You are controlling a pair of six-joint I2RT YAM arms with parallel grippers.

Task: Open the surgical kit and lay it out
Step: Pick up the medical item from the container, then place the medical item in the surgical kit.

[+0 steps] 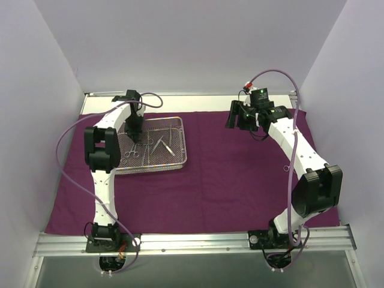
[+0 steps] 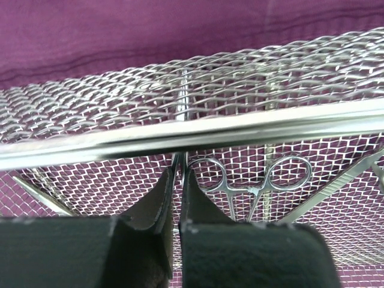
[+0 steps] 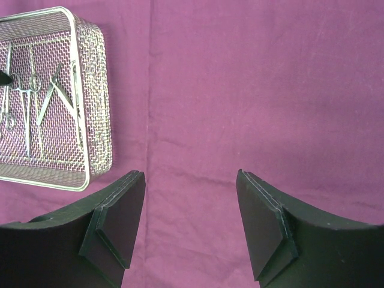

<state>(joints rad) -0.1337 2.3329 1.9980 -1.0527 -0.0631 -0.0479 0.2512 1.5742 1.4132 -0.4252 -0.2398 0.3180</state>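
Observation:
The silver wire-mesh tray (image 1: 183, 144) sits on the spread maroon cloth (image 1: 240, 174), left of centre. Inside it lie scissor-handled forceps (image 1: 131, 153) and tweezers (image 1: 166, 145). My left gripper (image 1: 134, 137) reaches down into the tray's left part. In the left wrist view its tips (image 2: 179, 171) are pressed together just under the blurred tray rim (image 2: 270, 123), pinching a thin silver strip of an instrument; which instrument is hidden. Ring-handled forceps (image 2: 249, 189) lie just right of the tips. My right gripper (image 1: 240, 117) hovers open over bare cloth (image 3: 198, 90), empty, with the tray (image 3: 96, 102) off to its left.
White walls close in the table at the back and on both sides. A metal rail (image 1: 192, 243) with both arm bases runs along the near edge. A strip of white tabletop (image 1: 198, 103) shows behind the cloth.

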